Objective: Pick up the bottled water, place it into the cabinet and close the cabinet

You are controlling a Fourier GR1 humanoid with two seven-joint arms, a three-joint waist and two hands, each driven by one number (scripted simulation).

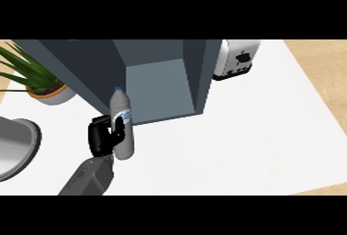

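Closest to the viewpoint, a grey forearm (88, 179) is seen entering from the lower left edge, ending in the black left hand (102, 135). Its fingers are curled round the bottled water (125, 146), which is held at mid-height. The bottle is kept nearly upright, its blue cap uppermost and a label shown on its side; whether its base touches the white desk (224, 147) cannot be told. At the left edge a round metal bowl (17, 147) is cut off by the frame, and its contents cannot be made out. Just behind the bottle the dark grey cabinet (95, 64) is seen standing open, its pale inner compartment (159, 92) exposed; the bottle is outside it, before its left edge. Further left, a leafy plant (24, 69) is held in a terracotta pot (53, 95). Farthest back, a silver toaster (238, 58) is placed beside the cabinet's right wall.
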